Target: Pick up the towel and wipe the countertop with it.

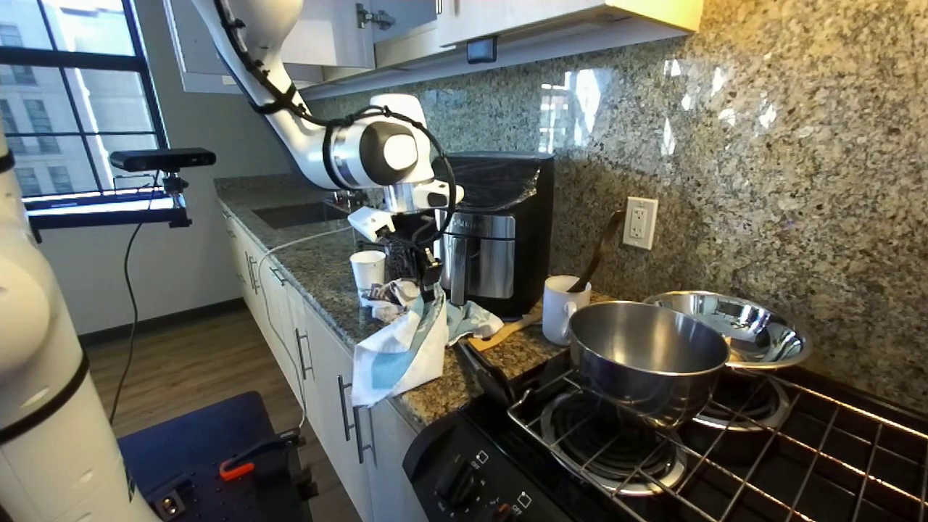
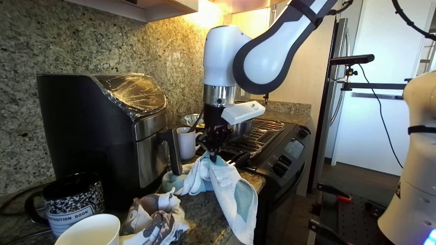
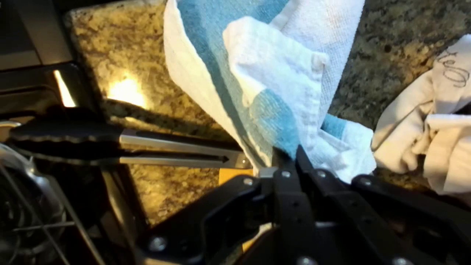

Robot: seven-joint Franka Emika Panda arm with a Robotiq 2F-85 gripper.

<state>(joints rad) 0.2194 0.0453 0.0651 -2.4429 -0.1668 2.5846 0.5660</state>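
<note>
stove [image 1: 435,453] nearest the camera in an exterior view; it bounds one end of my countertop [image 1: 453,377]. air fryer [image 2: 85,129] stands at the back, just beside the towel [image 2: 226,189], so little room for me there. towel lies partly on the countertop, one end hanging past the front edge. i have it pinched in my gripper [image 3: 290,152]. patterned cloth [image 2: 160,217] near the towel. tongs [image 3: 158,160] run over the stove edge into the bare strip between stove and towel. white cup [image 2: 90,231] just beside the cloth.
</note>
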